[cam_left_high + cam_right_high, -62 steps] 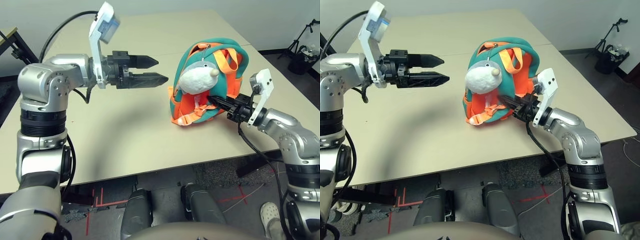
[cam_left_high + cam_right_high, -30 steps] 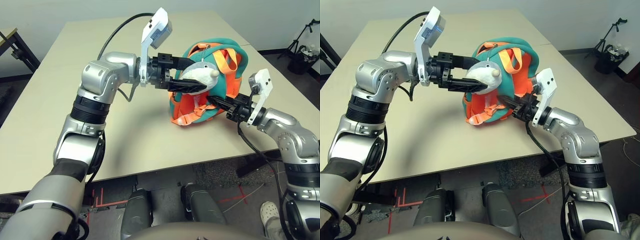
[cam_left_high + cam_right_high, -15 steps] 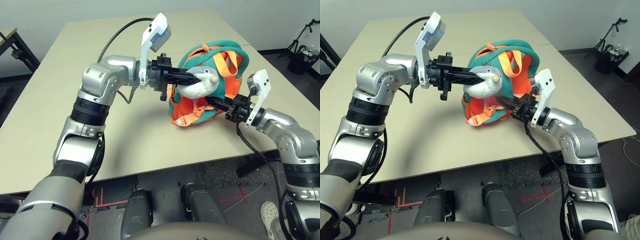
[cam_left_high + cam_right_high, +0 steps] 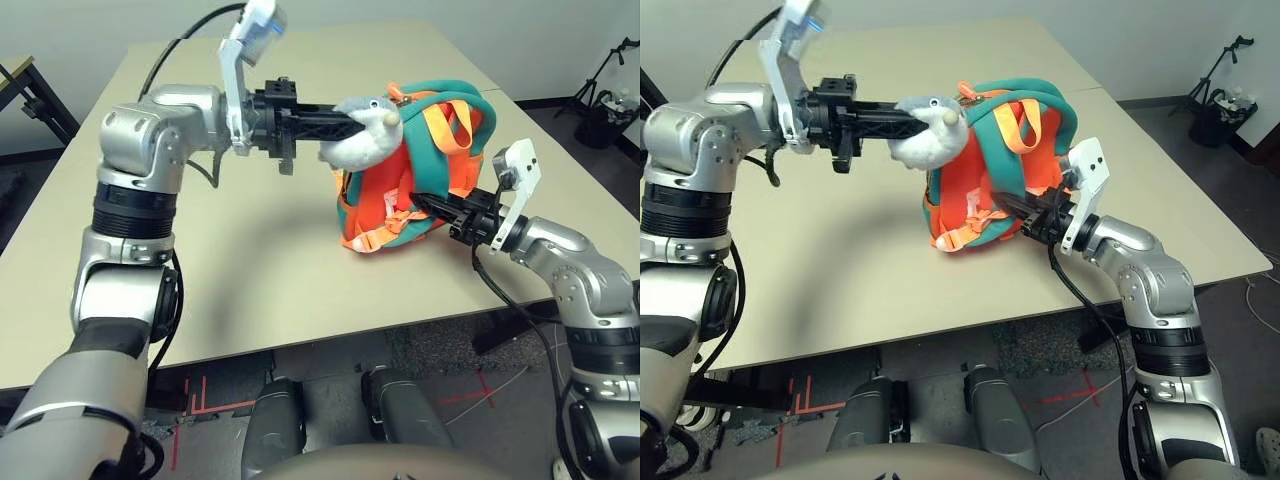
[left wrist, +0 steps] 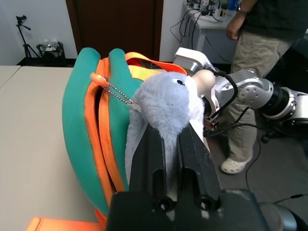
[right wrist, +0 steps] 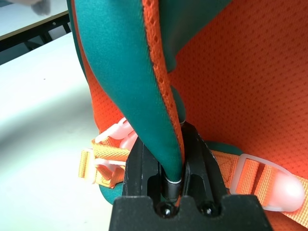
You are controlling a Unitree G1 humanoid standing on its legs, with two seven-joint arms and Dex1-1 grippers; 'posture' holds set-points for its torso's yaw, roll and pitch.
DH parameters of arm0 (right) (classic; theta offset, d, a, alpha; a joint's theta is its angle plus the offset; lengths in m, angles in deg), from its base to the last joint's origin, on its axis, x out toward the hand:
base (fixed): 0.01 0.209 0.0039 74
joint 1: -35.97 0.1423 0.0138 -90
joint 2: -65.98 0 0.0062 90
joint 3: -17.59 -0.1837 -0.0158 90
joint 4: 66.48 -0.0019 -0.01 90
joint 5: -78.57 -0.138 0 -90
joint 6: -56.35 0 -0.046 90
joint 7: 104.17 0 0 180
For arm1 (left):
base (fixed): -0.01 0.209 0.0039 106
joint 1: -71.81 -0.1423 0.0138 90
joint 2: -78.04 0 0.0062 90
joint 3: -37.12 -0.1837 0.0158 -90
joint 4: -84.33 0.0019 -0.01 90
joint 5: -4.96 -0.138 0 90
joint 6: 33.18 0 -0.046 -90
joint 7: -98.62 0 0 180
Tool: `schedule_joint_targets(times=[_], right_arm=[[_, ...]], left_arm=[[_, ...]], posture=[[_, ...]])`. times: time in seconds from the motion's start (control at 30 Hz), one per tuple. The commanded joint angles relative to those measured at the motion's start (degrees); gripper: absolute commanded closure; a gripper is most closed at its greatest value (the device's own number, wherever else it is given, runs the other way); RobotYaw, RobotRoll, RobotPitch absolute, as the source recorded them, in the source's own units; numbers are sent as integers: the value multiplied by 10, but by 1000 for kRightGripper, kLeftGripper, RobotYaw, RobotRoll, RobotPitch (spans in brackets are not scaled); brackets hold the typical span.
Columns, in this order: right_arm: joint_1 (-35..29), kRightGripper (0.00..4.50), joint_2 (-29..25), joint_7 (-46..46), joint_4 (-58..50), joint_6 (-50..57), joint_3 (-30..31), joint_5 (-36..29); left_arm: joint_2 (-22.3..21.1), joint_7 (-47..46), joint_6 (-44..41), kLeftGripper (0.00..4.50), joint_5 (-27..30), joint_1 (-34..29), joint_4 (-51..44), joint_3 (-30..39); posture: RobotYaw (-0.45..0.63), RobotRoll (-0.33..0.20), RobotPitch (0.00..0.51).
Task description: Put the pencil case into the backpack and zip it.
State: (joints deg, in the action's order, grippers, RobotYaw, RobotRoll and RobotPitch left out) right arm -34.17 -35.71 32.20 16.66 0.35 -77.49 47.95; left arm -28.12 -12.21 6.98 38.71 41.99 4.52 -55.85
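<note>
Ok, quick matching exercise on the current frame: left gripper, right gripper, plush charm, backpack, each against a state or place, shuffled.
1. left gripper
2. right gripper
3. plush charm
4. backpack

A. teal and orange, standing on the table
B. closed on the plush charm
C. grey and white, at the backpack's left side, on the robot's left
D. closed on a teal strap of the backpack

Pairs: 1-B, 2-D, 3-C, 4-A

backpack point(image 4: 430, 160): on table point(image 4: 250, 260) | charm point(image 4: 362, 135): left of backpack
</note>
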Motion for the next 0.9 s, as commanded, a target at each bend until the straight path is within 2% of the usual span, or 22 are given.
schedule_joint_targets(times=[0.03, 0.23, 0.43, 0.63, 0.9], right_arm=[[8, 4285, 8, -10, -7, 4, 24, -2], [7, 4285, 8, -12, -7, 4, 24, -2], [9, 4285, 7, -15, -2, 2, 25, 0], [19, 4285, 9, -18, 7, 2, 30, 3], [20, 4285, 7, -20, 7, 3, 30, 2]], left_arm=[[-22, 9, -8, 4500, 9, 4, 6, 18], [-56, 7, -23, 4500, 12, -32, -2, 29], [-84, 2, -40, 4500, 12, -112, -24, 26], [-64, -19, -50, 4500, 7, -191, -40, 2], [-16, -48, -56, 4500, 7, -241, -26, -4]], posture=[[-122, 0, 57], [-122, 0, 57], [-110, 0, 56], [-102, 0, 60], [-110, 0, 66]])
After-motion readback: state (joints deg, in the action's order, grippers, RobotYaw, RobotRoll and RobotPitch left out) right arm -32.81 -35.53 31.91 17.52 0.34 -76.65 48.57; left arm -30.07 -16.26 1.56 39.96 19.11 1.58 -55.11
